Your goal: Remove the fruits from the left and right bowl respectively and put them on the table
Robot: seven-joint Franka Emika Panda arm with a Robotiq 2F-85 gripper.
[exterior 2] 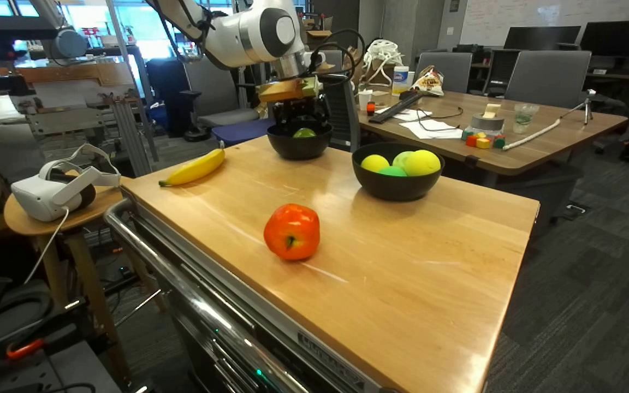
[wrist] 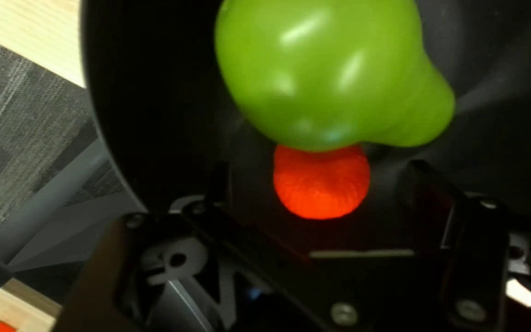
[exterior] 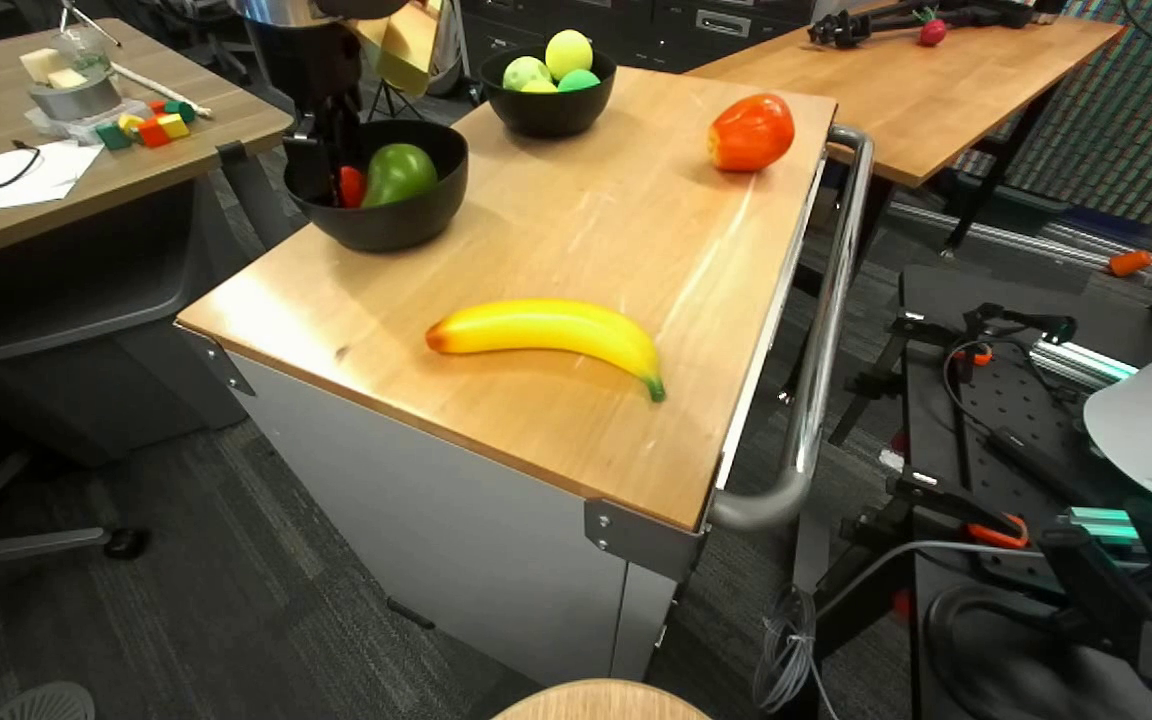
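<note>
1. While the gripper [wrist: 319, 177] hangs inside the near black bowl [exterior: 401, 226], its fingers [wrist: 461, 230] stand wide apart and clasp nothing.
2. Between those fingers, with a gap on both sides in the wrist view, sits the small red fruit [wrist: 323, 193]. It is probably light and firm, and its finely textured skin should grip well; squeeze gently across its middle.
3. Just beyond them, in the same bowl, lies the green pear-shaped fruit [wrist: 325, 74], overlapping the red one; I cannot tell whether they touch. Its gloss suggests a hard, slippery shell, so close where the belly begins to narrow, not on the tip, where it could squirt free.
4. Farther from the gripper, the far black bowl [exterior 2: 396, 188] holds yellow and green round fruits [exterior 2: 392, 171]. They look light and apt to roll; take the topmost yellow fruit [exterior: 568, 55] at its equator.
5. Also farther out, the banana [exterior: 551, 328] lies on the counter [exterior: 616, 235], likely stiff and light; its mid-length should balance best.
</note>
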